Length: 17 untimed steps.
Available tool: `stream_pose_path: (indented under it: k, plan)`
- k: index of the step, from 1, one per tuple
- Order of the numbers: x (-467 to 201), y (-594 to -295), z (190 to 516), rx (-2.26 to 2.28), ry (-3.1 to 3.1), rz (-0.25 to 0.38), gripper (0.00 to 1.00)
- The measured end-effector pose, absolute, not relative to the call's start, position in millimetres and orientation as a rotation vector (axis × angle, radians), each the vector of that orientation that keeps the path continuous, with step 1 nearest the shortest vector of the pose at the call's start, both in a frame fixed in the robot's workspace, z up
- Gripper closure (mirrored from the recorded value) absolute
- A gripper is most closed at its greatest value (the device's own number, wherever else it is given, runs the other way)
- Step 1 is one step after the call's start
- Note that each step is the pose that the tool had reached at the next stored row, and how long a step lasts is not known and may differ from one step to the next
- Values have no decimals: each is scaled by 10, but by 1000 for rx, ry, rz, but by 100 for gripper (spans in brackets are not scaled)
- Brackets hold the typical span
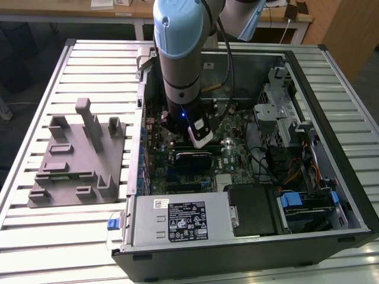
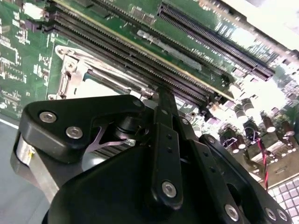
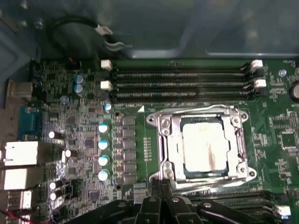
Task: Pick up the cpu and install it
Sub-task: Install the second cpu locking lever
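Gripper is sitting low inside the open PC case, just off the socket frame's edge nearest the wrist. Fingers are looking pinched together, narrow, with nothing showing between them.

The cpu is lying in the socket, silver top up. It is looking flat and square to the metal frame, which is reading as closed around it. Socket is sitting mid-motherboard, between two banks of memory slots. I'm judging placement as done or nearly done. I can't tell whether the chip is fully seated.

Doing this step well, as I read it:
- keeping the chip level, no corner riding up on the frame
- avoiding any sideways push, since socket contacts are likely fragile
- moving the fingers straight up and down near the frame rather than dragging across it

Room for moving:
- tight: slot banks are flanking the socket on two sides, and a row of capacitors is standing on a third
- case walls are boxing the arm in, the drive cage is crowding the exterior view's right, and the power supply is blocking the near edge
- straight up is looking like the only free direction
- the grey fixture block is sitting outside the case near the table's left edge in the exterior view, well apart from the arm
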State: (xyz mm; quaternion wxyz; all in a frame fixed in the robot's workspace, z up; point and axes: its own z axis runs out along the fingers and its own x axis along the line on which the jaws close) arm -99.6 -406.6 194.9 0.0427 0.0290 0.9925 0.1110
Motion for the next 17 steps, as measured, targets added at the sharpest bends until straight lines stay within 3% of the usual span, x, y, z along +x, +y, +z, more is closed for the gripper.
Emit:
stream_pose_path:
  k: [4,17]
  plan:
    - [-996,-4065,1944,90,3030,397,89]
    - [-995,-4065,2200,90,3030,400,89]
